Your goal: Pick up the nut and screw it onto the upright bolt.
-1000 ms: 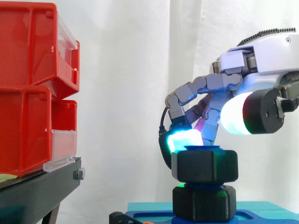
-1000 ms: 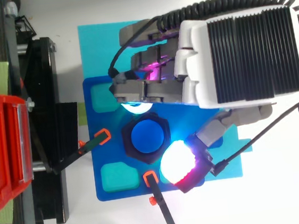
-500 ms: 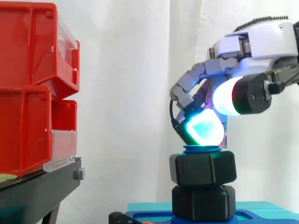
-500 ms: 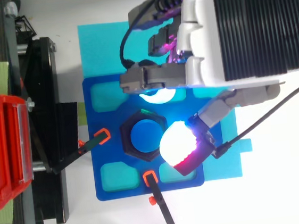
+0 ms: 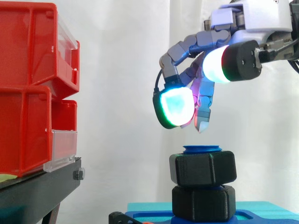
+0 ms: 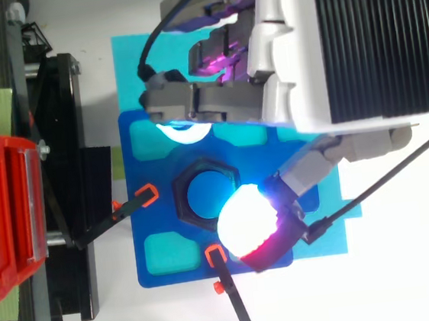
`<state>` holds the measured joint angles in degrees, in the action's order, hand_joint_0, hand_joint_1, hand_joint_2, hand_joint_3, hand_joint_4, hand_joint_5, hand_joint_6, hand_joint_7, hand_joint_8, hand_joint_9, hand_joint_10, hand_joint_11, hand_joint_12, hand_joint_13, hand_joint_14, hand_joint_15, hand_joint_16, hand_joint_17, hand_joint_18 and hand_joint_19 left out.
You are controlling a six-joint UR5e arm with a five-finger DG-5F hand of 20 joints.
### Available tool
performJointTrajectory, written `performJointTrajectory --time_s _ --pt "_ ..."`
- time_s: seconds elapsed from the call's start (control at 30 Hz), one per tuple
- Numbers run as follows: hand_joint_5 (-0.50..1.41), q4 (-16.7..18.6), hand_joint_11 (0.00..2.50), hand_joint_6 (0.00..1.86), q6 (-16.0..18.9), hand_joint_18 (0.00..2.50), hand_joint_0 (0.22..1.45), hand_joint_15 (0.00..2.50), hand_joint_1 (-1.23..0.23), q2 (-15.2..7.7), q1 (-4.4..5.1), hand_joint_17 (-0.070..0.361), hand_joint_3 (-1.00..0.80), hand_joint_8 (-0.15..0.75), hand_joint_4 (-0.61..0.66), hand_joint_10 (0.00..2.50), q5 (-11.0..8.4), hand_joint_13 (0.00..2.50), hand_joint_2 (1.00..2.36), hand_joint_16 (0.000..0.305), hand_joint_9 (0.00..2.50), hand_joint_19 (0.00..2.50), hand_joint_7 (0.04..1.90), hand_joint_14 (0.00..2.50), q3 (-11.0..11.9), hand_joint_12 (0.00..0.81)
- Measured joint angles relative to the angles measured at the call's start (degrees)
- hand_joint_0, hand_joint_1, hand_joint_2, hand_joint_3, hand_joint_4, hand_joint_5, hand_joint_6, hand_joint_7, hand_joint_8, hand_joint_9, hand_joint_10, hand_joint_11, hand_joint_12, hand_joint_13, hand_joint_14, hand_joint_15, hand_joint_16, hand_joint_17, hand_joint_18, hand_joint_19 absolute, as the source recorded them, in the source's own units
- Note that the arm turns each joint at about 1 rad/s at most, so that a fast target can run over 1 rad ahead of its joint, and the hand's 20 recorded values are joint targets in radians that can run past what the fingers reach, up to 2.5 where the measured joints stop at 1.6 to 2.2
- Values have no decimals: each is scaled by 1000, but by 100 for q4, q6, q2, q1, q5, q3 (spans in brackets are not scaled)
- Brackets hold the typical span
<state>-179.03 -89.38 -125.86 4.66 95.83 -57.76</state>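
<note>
My hand (image 5: 245, 22), fingers loosely bent and spread, gripping nothing, hovering clear above black nut (image 5: 202, 168), nut seated near top of blue bolt (image 5: 202, 149), bolt axis vertical, nut level.

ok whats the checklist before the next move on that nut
1. Nut on the upright bolt: ok, the blue bolt tip shows above it.
2. Hand empty: ok, fingers relaxed, holding nothing.
3. Fingertips clear of the nut: ok, gap visible in side view.
4. Hand over the nut: ok, pads flank it in top view.
5. Nut tight against the black hex below: cannot tell.
6. Blue base held: ok, two clamps sit on its edge.
</note>
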Motion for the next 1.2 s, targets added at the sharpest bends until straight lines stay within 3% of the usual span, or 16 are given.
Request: performJointTrajectory --time_s 0.27,0.53,0.8,1.2 --pt "-73 365 0 503 43 628 500 0 -296 -3 176 47 -500 245 225 0 -93 956 1000 21 1119 46 819 0 -267 175" --pt "-98 778 0 502 91 524 492 0 -285 -7 317 51 -500 234 210 0 -336 865 1000 23 1013 10 666 0 -492 183" --pt "-97 820 0 502 89 499 492 0 -285 -84 377 51 -500 237 208 0 -396 844 1000 23 1001 3 676 0 -506 189" --pt "-83 840 0 502 131 497 492 0 -284 -208 372 51 -500 241 215 0 -387 845 1000 23 1015 8 765 0 -507 190"
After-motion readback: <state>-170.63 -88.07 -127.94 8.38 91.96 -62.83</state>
